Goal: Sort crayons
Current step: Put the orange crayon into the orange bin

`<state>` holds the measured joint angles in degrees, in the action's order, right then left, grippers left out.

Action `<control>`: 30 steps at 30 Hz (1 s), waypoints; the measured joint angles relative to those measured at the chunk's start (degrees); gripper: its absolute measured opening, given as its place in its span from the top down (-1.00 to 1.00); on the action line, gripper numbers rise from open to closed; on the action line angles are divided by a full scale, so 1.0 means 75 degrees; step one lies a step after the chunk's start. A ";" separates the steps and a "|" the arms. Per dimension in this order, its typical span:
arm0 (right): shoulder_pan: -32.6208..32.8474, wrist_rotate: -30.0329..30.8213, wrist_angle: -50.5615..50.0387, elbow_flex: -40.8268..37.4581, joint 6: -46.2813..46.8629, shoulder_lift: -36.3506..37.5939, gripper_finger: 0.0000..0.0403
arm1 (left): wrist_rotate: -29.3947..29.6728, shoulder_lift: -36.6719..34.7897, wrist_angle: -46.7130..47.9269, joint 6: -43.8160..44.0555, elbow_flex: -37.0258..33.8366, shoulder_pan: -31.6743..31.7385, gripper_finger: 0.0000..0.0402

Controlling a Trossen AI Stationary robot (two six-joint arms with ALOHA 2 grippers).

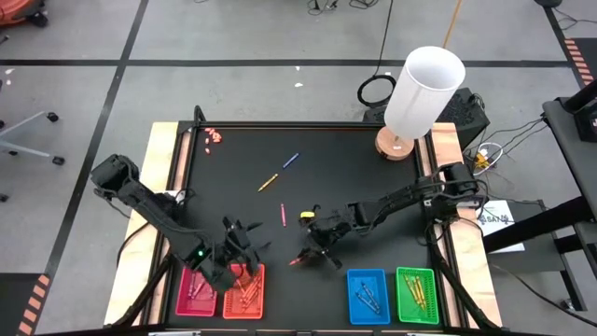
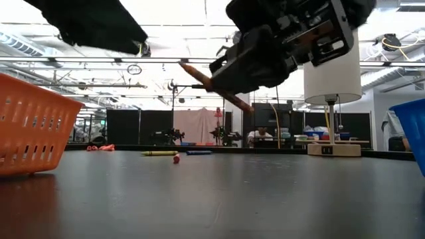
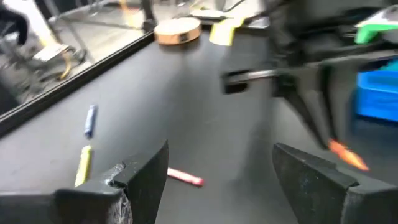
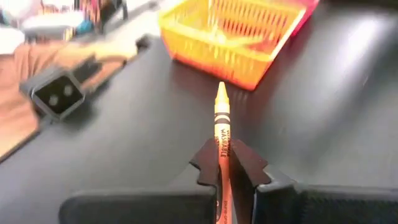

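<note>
We count four trays along the near edge of the black table (image 1: 373,159): a pink tray (image 1: 194,291), an orange tray (image 1: 247,291), a blue tray (image 1: 367,295) and a green tray (image 1: 417,295). Three loose crayons lie on the open mat: a blue crayon (image 1: 291,161), a yellow crayon (image 1: 269,181) and a pink crayon (image 1: 283,215). A fourth, an orange crayon (image 4: 221,134), is clamped between the closed fingers of the right gripper (image 1: 308,257), held above the table near the middle, its tip pointing toward the orange tray. The left gripper (image 1: 238,245) hangs just above the pink and orange trays with its fingers spread wide and nothing between them.

Each tray holds several crayons, too small and tangled for us to count; those in the blue tray look blue and yellowish, those in the orange tray orange. A cluster of small pink-red bits (image 1: 213,136) sits at the far left corner. A white lamp (image 1: 422,93) stands at the far right corner. In the low view, the blue tray is cut off at the edge, and the arms hide part of the pink tray from above.
</note>
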<state>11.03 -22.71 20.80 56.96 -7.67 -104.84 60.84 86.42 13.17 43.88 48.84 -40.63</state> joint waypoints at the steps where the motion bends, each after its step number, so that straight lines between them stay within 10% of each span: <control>1: 0.0000 0.0017 0.0647 -0.0235 0.0115 -0.0008 0.99 | 0.0027 0.0095 -0.0200 -0.0144 0.0000 -0.0080 -0.45; 11: -0.0003 0.0073 0.5924 -0.1198 0.1145 -0.0041 0.99 | 0.0644 0.1198 -0.1682 -0.0387 0.0000 -0.0188 -0.45; 20: 0.0241 0.1824 0.6920 -0.1162 0.0823 -0.0040 0.99 | 0.1108 0.1453 -0.4588 -0.2563 0.0000 0.0073 -0.45; 30: 0.0347 0.2124 0.7567 -0.1150 0.0402 -0.0040 0.99 | -0.0874 0.1453 -0.6608 -0.4162 0.0000 0.0818 -0.45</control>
<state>13.63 -6.78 77.56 48.34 -4.65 -105.14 54.29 97.32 -36.40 12.66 48.84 -34.49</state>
